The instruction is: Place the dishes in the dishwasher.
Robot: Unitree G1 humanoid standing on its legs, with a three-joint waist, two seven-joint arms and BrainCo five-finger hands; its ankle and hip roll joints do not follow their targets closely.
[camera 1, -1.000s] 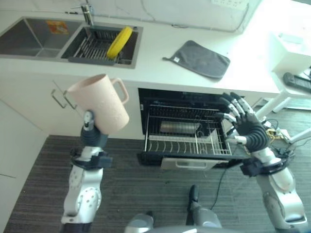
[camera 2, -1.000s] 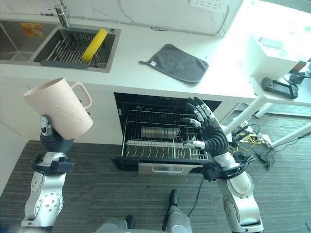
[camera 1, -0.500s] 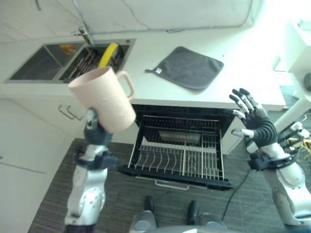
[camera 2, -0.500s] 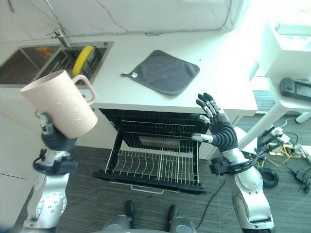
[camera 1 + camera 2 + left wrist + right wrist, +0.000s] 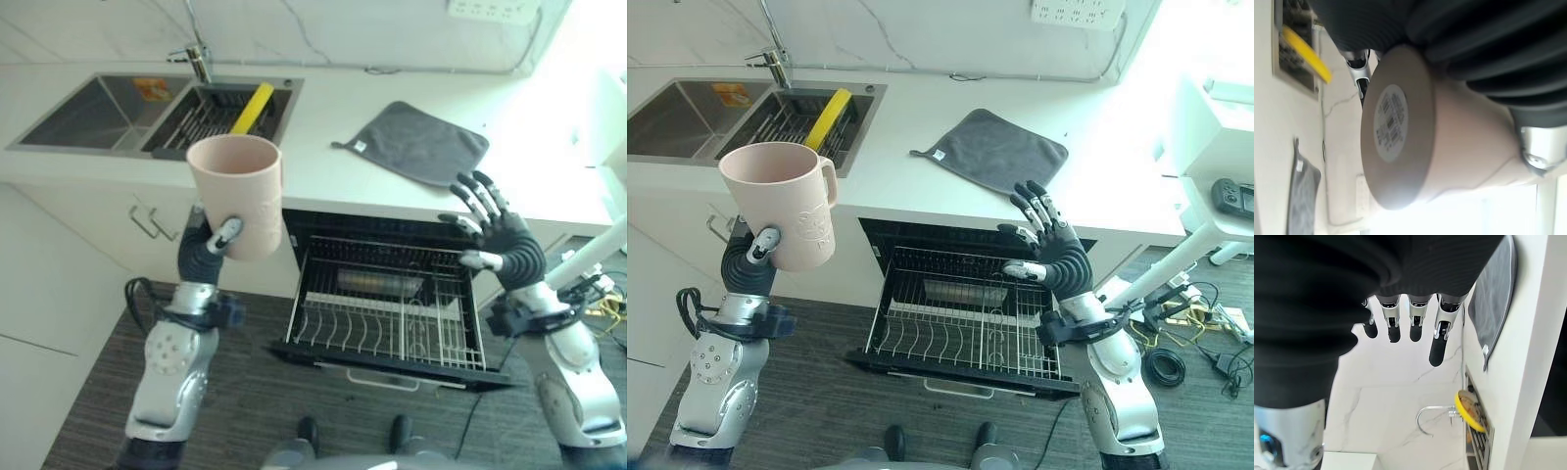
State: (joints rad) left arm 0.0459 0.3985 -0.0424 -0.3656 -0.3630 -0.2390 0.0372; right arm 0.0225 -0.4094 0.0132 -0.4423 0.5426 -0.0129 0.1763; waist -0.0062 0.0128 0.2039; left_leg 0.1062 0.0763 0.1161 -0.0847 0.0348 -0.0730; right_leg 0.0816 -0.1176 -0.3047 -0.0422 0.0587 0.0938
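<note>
A long white worktop point(image 5: 323, 127) runs above a pulled-out wire dishwasher rack point(image 5: 392, 313), left open, likely to receive dishes. A flat grey cloth point(image 5: 416, 142) lies on the worktop. The left hand point(image 5: 211, 245) holds a pale pink plastic mug point(image 5: 237, 194) upright, left of the rack, fingers curled around its lower wall. The right hand point(image 5: 1050, 257) hovers over the rack's right side, fingers spread, empty.
</note>
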